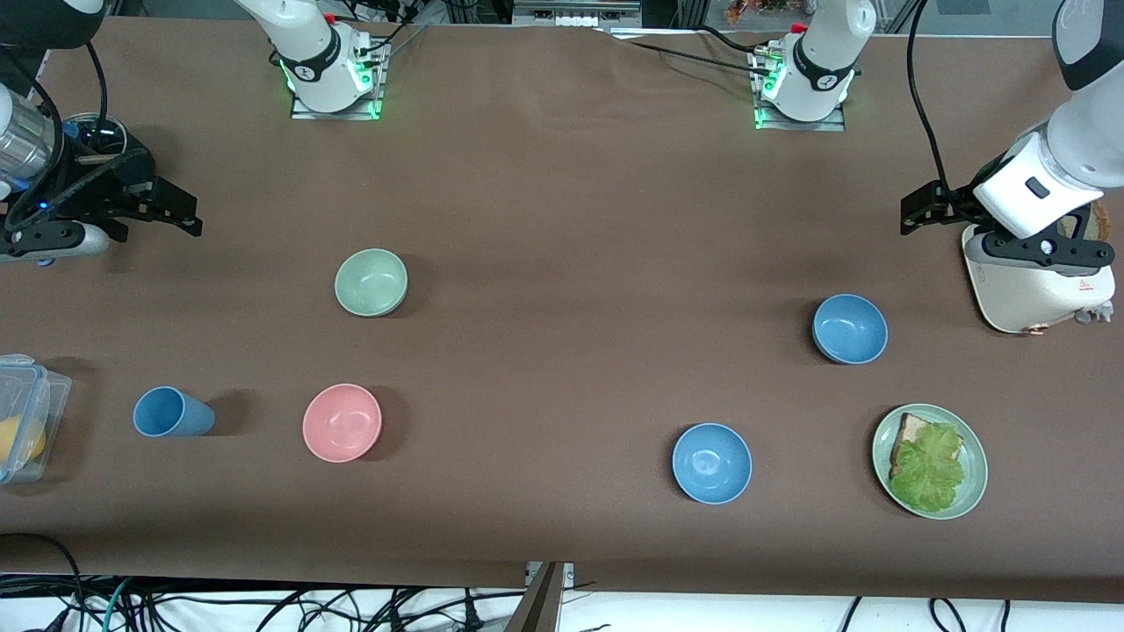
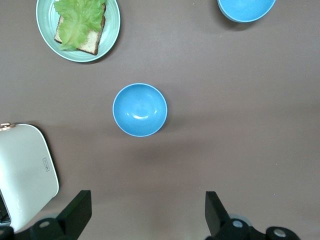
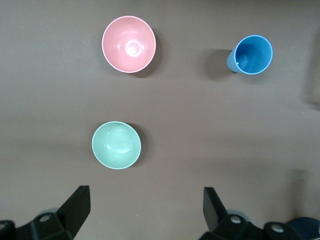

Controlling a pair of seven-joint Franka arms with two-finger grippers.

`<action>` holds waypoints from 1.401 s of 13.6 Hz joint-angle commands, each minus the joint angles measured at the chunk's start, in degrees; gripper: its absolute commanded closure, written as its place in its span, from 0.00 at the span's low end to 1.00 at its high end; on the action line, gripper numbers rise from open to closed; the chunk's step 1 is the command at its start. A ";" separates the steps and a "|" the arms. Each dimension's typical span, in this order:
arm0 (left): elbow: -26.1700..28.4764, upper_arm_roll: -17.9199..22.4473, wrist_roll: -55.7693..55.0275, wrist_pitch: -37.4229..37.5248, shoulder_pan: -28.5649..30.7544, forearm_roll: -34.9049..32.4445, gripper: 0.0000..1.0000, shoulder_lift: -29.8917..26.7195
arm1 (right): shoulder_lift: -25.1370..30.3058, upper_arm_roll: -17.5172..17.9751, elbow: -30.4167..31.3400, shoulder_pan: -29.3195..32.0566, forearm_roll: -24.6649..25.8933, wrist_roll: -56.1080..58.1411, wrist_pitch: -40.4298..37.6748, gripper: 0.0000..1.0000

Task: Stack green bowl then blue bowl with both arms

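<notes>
Brown cloth table (image 1: 562,219), nothing stacked yet, both arms up at the ends. Green bowl (image 1: 371,282) sits upright toward the right arm's end, farther from the front cam than the pink bowl (image 1: 342,422), well apart from it. Blue bowl (image 1: 850,328), the muted one, sits toward the left arm's end, farther from the cam than the glossier sky-blue bowl (image 1: 712,463) and the plate w/ bread and lettuce (image 1: 930,462). Right gripper (image 1: 171,209) hangs over the table edge at its own end, fingers spread wide in the right wrist view; left gripper (image 1: 918,211) hangs beside the white toaster-like appliance (image 1: 1036,281), fingers also wide. Handling, my read: both bowls look light, rigid, glossy, prob plastic, so not v. fragile but the curved wall could slip. Best bet is a rim pinch, one finger inside, one outside, coming straight down. Hard to make out: the clear lidded box (image 1: 25,412) w/ something yellow is cut off at frame edge, a dark glass-like thing near the right wrist is mostly hidden. The blue cup (image 1: 171,412) stands upright.
</notes>
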State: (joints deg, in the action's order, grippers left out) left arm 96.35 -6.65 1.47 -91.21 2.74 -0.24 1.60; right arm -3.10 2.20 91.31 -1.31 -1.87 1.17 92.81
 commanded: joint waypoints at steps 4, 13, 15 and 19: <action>-0.81 0.06 -0.15 1.04 0.34 0.68 0.00 -0.02 | 0.11 -0.01 -0.34 -0.28 0.81 -0.30 0.97 0.00; -0.81 0.06 -0.15 1.04 0.34 0.68 0.00 -0.02 | 0.11 -0.01 -0.34 -0.28 0.73 -0.47 0.88 0.00; -0.81 0.06 -0.15 1.04 0.34 0.68 0.00 -0.02 | 0.11 -0.01 -0.34 -0.28 0.73 -0.47 0.88 0.00; -0.81 0.06 -0.15 1.04 0.34 0.68 0.00 -0.02 | 0.11 -0.01 -0.34 -0.28 0.73 -0.21 0.88 0.00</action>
State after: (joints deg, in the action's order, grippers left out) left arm 96.35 -6.65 1.47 -91.21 2.89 -0.24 1.60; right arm -3.11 2.20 91.31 -1.31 -1.85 1.18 93.69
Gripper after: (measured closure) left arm 0.000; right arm 0.000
